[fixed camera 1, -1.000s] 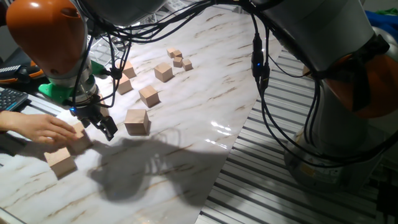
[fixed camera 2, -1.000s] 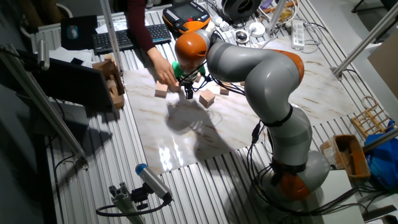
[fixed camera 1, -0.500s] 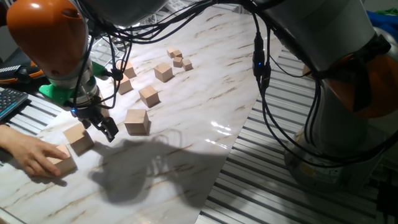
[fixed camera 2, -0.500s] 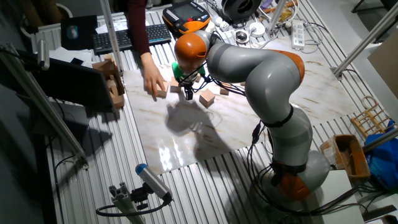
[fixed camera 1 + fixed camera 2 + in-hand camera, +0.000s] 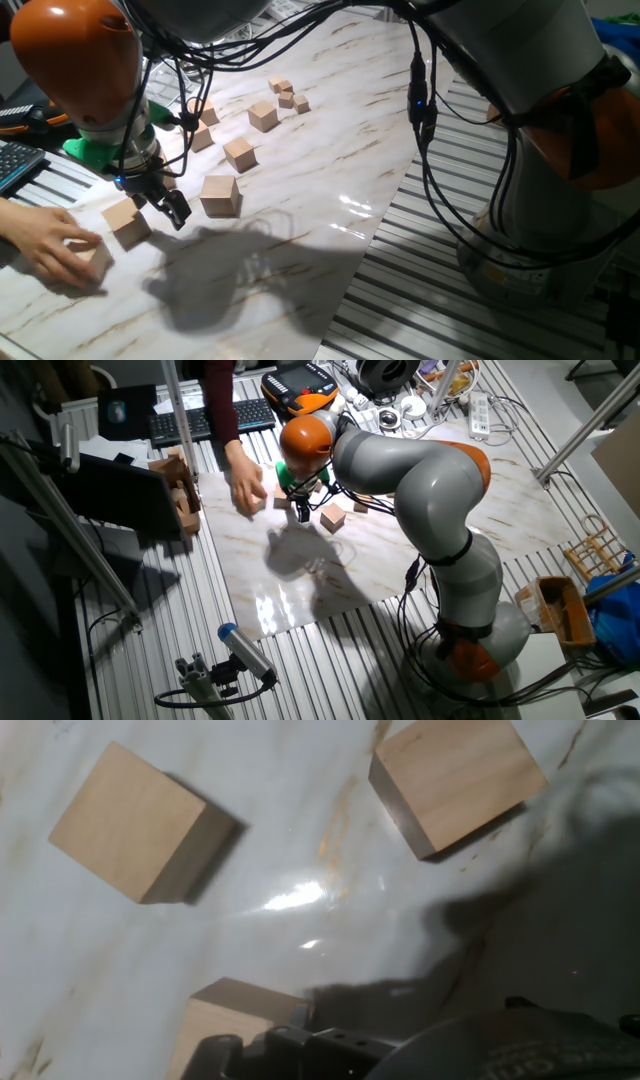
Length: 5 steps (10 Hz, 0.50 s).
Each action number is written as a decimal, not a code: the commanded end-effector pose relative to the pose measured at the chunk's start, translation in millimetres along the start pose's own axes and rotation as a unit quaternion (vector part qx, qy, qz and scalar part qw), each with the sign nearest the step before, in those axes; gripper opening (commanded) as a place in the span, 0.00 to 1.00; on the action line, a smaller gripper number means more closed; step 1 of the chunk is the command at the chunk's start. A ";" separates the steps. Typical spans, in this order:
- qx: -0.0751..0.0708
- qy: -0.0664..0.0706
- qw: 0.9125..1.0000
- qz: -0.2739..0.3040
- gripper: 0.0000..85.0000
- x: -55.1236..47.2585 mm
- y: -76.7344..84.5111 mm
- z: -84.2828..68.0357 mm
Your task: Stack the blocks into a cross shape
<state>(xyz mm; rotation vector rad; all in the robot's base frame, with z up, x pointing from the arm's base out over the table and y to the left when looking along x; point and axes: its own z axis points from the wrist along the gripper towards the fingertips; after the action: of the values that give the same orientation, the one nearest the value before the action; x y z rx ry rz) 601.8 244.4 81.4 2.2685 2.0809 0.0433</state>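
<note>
Your hand [image 5: 55, 250] now covers block [image 5: 98, 258] at table [image 5: 330, 150] near edge, shifted off neighbouring block [image 5: 127, 221]; gripper [image 5: 165, 200] empty, fingers apart; nothing stacked yet.

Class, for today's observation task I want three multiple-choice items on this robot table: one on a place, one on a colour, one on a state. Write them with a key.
1. The person's hand rests on:
A. the keyboard
B. a wooden block
C. the gripper

2. The rounded joint cover above the gripper is:
A. orange
B. blue
C. yellow

3. The two big blocks beside the gripper are:
A. stacked on each other
B. clamped in the fingers
C. lying apart on the tabletop

Key:
1 B: the hand covers a wooden block at the table's edge.
2 A: the joint cover is orange.
3 C: the nearer big block and the farther big block sit singly, with the gripper between them.
</note>
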 end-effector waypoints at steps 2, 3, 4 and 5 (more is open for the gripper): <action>-0.001 -0.001 1.000 -0.002 1.00 -0.2 0.3 0.0; -0.001 -0.002 1.000 -0.001 1.00 -0.2 0.2 -0.1; 0.000 -0.002 1.000 0.000 1.00 0.1 -0.2 -0.1; -0.001 -0.001 1.000 -0.002 1.00 1.0 -1.3 -0.7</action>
<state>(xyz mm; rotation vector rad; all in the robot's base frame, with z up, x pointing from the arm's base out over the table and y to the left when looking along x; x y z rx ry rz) 600.3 246.2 81.9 2.2613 2.0831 0.0463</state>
